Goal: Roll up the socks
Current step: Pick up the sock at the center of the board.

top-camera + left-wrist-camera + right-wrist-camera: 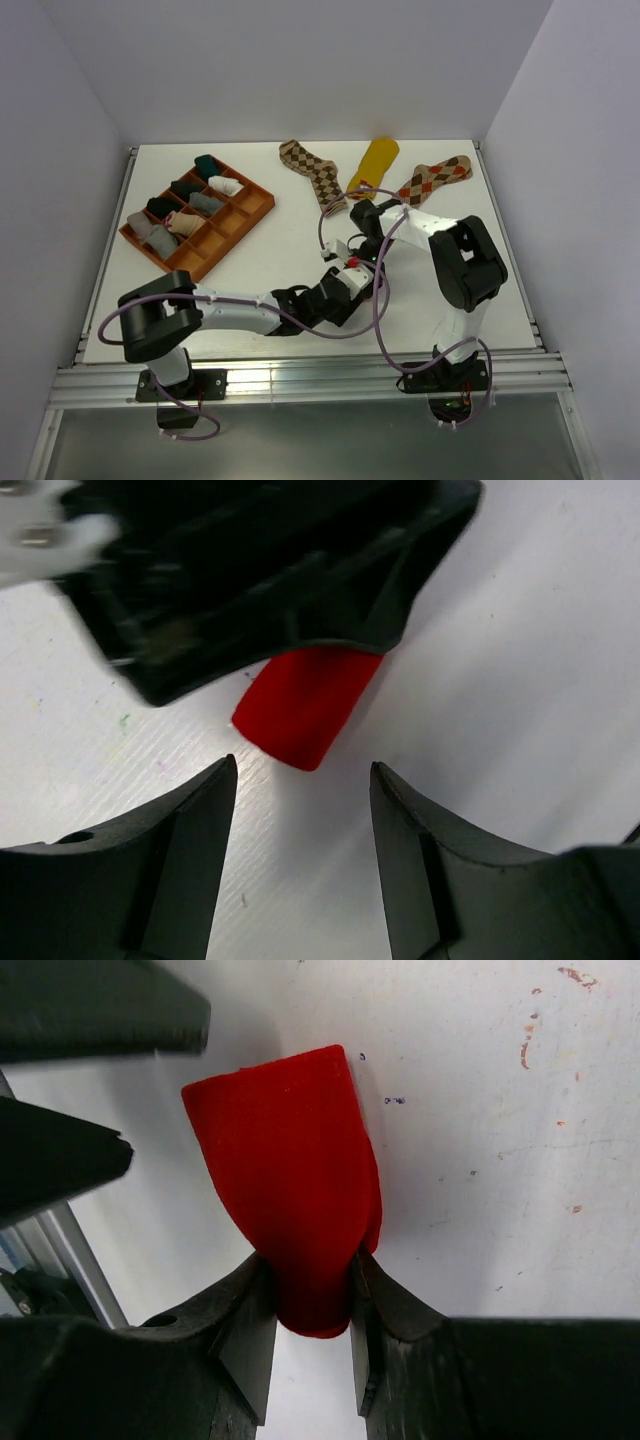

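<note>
The right hand (312, 1295) pinches one end of the red sock (285, 1170), a grip only its own wrist view shows. The left hand (303, 780) stands open and empty just short of the sock (mid-desk (260, 240)). Overhead alone shows the mustard sock (378, 160) lying far off.

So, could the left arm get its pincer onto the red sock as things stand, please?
Probably yes: the left pincer stands open, the free end of the red sock just ahead of its gap, nothing between. The right pincer pinches the other end.
</note>
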